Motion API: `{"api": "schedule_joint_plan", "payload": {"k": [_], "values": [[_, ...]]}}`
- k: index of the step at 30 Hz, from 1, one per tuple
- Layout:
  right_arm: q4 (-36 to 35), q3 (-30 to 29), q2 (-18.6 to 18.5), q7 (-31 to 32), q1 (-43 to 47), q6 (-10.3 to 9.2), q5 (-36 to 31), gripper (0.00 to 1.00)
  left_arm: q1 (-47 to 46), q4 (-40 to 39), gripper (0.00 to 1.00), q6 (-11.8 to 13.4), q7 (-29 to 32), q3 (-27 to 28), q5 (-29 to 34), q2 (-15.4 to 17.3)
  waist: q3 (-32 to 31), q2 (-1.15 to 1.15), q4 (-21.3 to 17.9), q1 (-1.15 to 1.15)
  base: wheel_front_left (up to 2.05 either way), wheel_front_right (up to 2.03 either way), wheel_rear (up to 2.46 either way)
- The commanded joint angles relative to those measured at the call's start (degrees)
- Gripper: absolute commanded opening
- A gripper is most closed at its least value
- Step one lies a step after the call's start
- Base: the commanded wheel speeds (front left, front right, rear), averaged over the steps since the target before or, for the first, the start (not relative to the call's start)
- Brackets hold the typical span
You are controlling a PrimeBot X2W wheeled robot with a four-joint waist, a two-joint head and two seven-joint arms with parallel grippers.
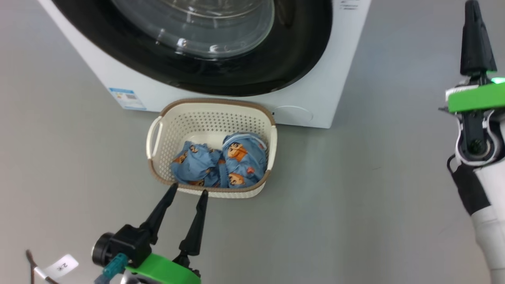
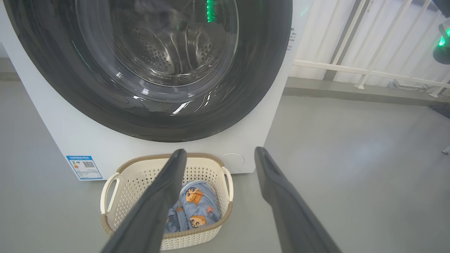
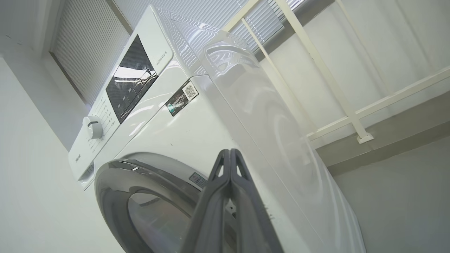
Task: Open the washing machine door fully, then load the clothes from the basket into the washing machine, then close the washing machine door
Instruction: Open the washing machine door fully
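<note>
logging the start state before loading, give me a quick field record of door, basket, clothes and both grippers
door: large round washing machine door, glossy black rim, clear glass window, closed
machine: big white front-loading washing machine on the grey floor
basket: small cream perforated plastic basket, brown rim, on the floor before the machine
clothes: two light-blue cartoon-print fabric garments bunched inside the basket
left gripper: open, empty, pointing toward the basket
right gripper: shut, empty, off to the machine's right
</note>
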Motion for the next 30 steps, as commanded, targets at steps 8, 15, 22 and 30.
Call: {"api": "schedule_joint_plan", "payload": {"k": [8, 15, 22, 30], "values": [[-1.4, 12.2, -9.0, 2.9, -8.2, -0.06, 17.5, 0.0, -4.2, -2.6, 1.0, 1.6, -0.4, -2.0, -2.1, 0.5, 4.5, 0.0, 5.9, 0.0, 0.0, 0.0, 0.0], [-3.3, 17.2, -14.2, 10.6, -11.9, -0.06, 30.3, 0.0, -5.3, -3.2, 1.0, 2.6, -0.4, -4.5, -3.2, 0.5, 7.1, 0.0, 8.2, 0.0, 0.0, 0.0, 0.0], [-2.0, 17.6, -17.0, 18.8, -14.7, -0.06, 38.4, 0.0, -6.8, -3.7, 1.0, 3.3, -0.4, -6.7, -4.2, 0.5, 9.5, 0.0, 10.0, 0.0, 0.0, 0.0, 0.0], [2.2, 16.4, -18.8, 30.5, -20.3, -0.06, 43.6, 0.0, -9.0, -4.6, 1.0, 4.5, -0.4, -9.7, -6.0, 0.5, 13.1, 0.0, 11.9, 0.0, 0.0, 0.0, 0.0]]}}
